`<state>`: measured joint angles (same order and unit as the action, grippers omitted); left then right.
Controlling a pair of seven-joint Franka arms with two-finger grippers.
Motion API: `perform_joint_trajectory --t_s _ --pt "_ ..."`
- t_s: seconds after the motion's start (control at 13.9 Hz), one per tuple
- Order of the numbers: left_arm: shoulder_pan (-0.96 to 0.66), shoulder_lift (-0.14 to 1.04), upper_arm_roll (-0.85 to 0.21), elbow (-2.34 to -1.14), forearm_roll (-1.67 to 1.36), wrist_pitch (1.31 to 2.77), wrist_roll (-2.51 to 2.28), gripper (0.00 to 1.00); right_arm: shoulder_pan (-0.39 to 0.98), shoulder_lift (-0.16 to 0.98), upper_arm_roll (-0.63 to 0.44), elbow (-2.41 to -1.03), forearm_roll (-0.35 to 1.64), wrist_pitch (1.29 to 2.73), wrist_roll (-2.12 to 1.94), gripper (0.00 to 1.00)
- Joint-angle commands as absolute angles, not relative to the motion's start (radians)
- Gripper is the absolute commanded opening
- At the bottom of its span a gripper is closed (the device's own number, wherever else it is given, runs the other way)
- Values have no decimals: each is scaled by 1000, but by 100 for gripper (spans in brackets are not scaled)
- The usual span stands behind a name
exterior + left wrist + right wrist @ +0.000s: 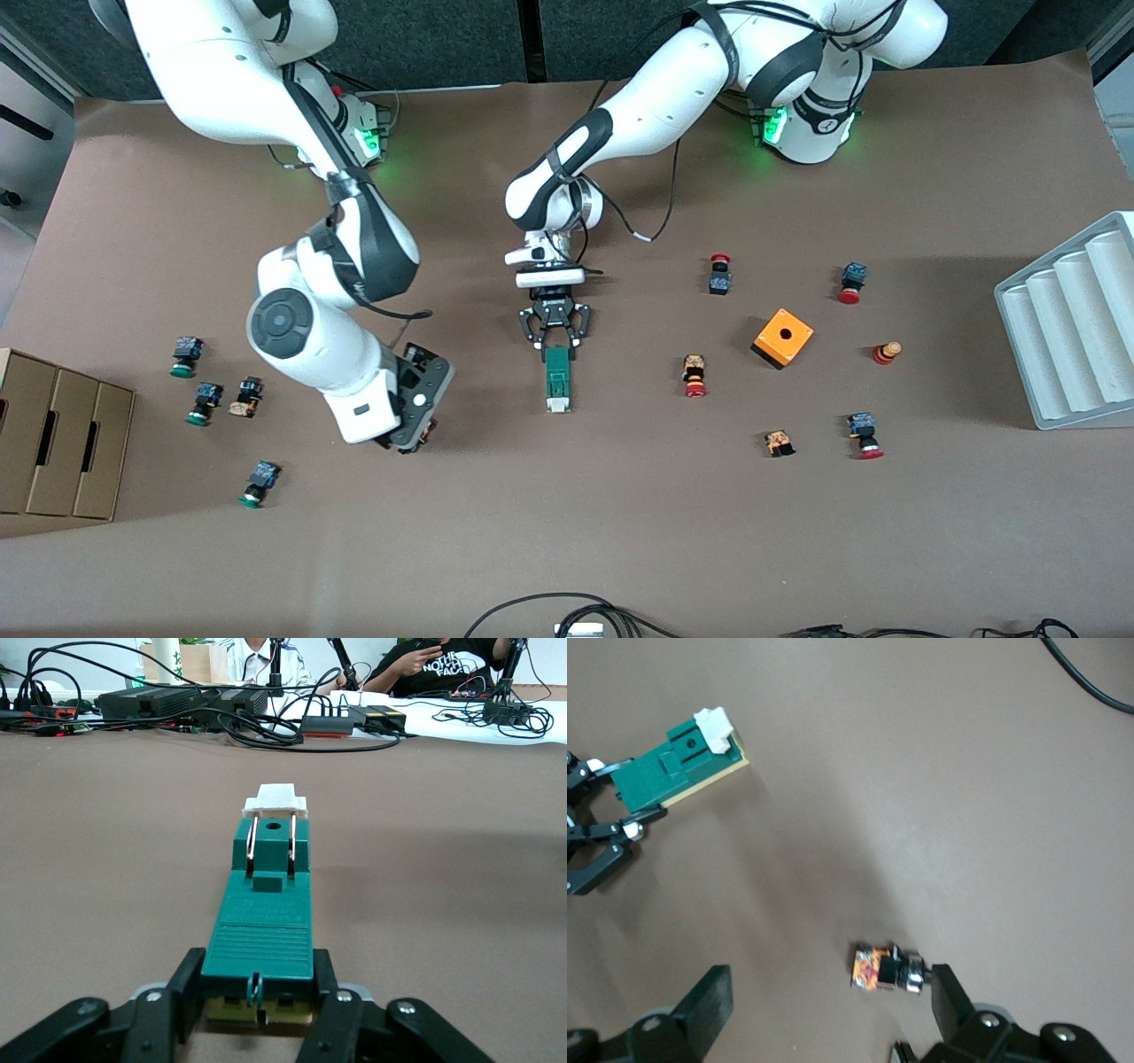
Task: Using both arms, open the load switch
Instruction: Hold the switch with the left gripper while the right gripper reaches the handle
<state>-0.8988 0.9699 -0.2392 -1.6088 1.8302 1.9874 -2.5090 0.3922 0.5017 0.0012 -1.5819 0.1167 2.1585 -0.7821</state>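
Note:
The load switch [557, 381], a narrow dark-green block with a white end piece, lies flat mid-table, its white end toward the front camera. My left gripper [556, 347] is shut on its other end. In the left wrist view the black fingers [188, 981] press both sides of the load switch [266, 904], with the left gripper [259, 983] low at the table. My right gripper [412, 434] hangs open over a small orange-and-black part [884, 967], toward the right arm's end from the switch. The right wrist view shows the right gripper [828, 997] with nothing between its fingers, and the load switch [673, 766] farther off.
An orange cube [783, 337] and red-capped push buttons [719, 273] [695, 375] [864, 436] lie toward the left arm's end, by a grey tray [1072, 328]. Green-capped buttons [186, 356] [259, 483] and a cardboard box [62, 443] sit at the right arm's end. Cables [567, 611] cross the front edge.

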Motion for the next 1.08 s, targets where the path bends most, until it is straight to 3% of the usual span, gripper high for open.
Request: perform_joint_trajectory --t_s 0.0,0.43,0.86,1.01 --pt "-908 977 -230 -1609 1838 1987 -2503 50 411 564 -8 -1543 104 2213 -874 100" --pt "-908 977 -230 -1611 1838 1977 -2505 48 517 730 -8 -1387 106 2269 -934 100" --pt "-908 977 -230 -1611 1838 1977 -2503 48 597 798 -24 -1378 106 2364 -930 99" --pt "-908 977 -230 -1611 1838 1976 -2505 48 656 821 -81 -1371 110 2396 -922 99"
